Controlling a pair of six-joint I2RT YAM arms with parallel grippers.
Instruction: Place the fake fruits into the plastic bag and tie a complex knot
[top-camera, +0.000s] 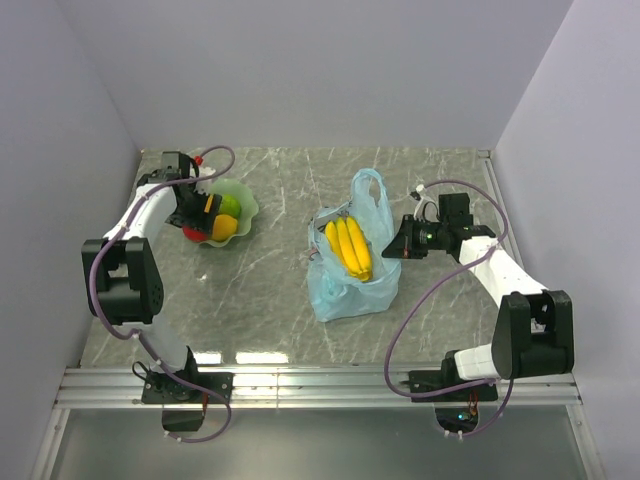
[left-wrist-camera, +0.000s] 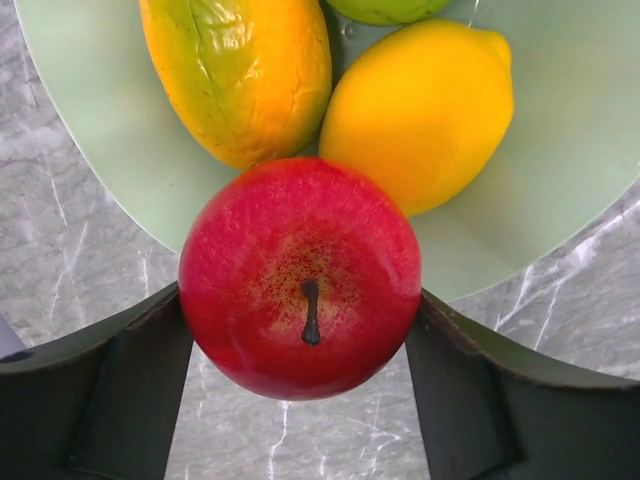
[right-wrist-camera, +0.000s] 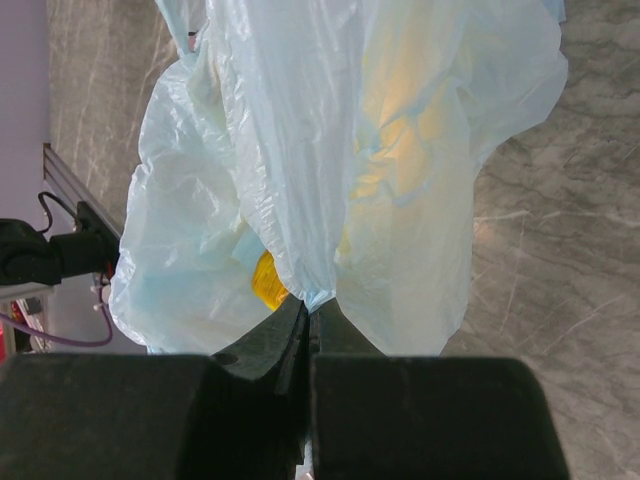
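The light-blue plastic bag (top-camera: 350, 270) lies mid-table with the yellow banana bunch (top-camera: 349, 247) in its open mouth. My right gripper (top-camera: 392, 247) is shut on the bag's right edge; in the right wrist view the film (right-wrist-camera: 330, 180) is pinched between the closed jaws (right-wrist-camera: 312, 305). My left gripper (top-camera: 197, 222) is at the pale green dish (top-camera: 243, 203) at back left, shut on the red apple (left-wrist-camera: 300, 277), stem toward the camera, its fingers (left-wrist-camera: 110, 400) touching both sides. An orange-green fruit (left-wrist-camera: 245, 70), a yellow lemon-like fruit (left-wrist-camera: 420, 110) and a green one (left-wrist-camera: 385, 8) lie in the dish (left-wrist-camera: 100, 120).
The grey marble tabletop (top-camera: 270, 270) is walled at the left, back and right. A metal rail (top-camera: 320, 385) runs along the near edge by the arm bases. Purple cables loop off both arms.
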